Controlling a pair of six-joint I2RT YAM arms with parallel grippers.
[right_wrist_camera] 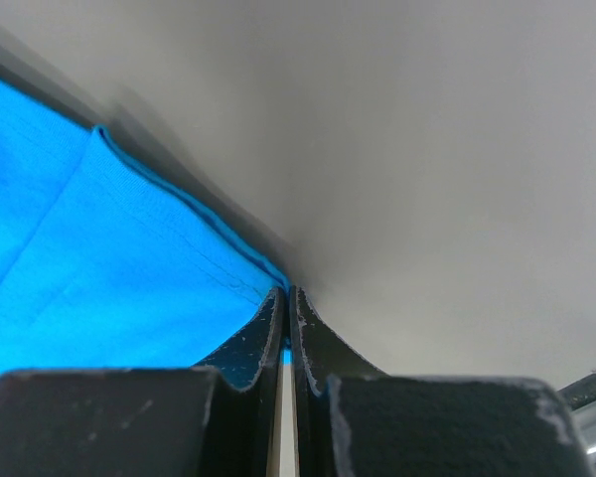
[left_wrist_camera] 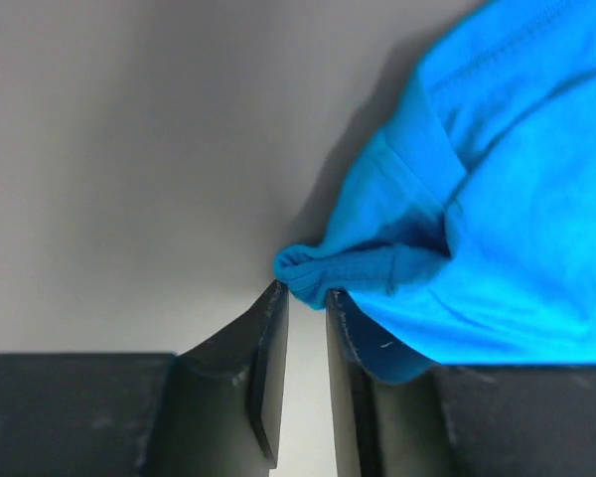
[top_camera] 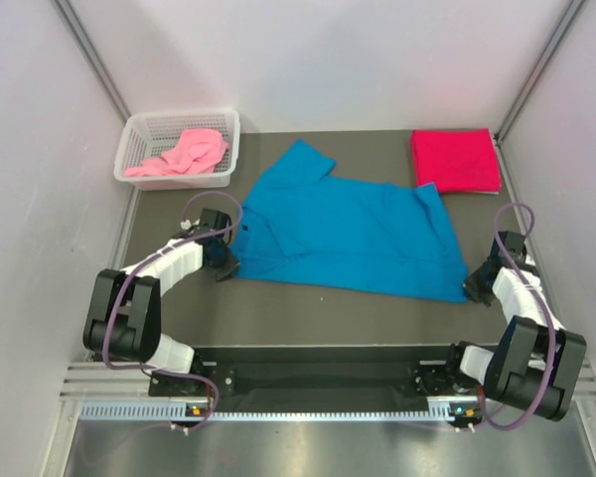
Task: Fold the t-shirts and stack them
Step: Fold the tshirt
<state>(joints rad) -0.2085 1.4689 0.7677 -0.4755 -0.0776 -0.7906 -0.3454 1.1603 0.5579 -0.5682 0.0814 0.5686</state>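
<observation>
A bright blue t-shirt (top_camera: 348, 229) lies spread flat in the middle of the dark table. My left gripper (top_camera: 223, 263) is at its near-left corner. In the left wrist view a bunched fold of the blue t-shirt (left_wrist_camera: 377, 268) lies just beyond the tips of the left gripper (left_wrist_camera: 304, 290), whose jaws stand a little apart. My right gripper (top_camera: 474, 288) is at the near-right corner. The right gripper (right_wrist_camera: 289, 290) is shut on the hem of the blue t-shirt (right_wrist_camera: 99, 258). A crimson red t-shirt (top_camera: 455, 159) lies folded at the back right. A light pink t-shirt (top_camera: 184, 154) is crumpled in the basket.
The white mesh basket (top_camera: 139, 129) stands at the back left corner. White walls close in the table on the left, right and back. The arms' bases sit on the metal rail (top_camera: 318, 383) along the near edge.
</observation>
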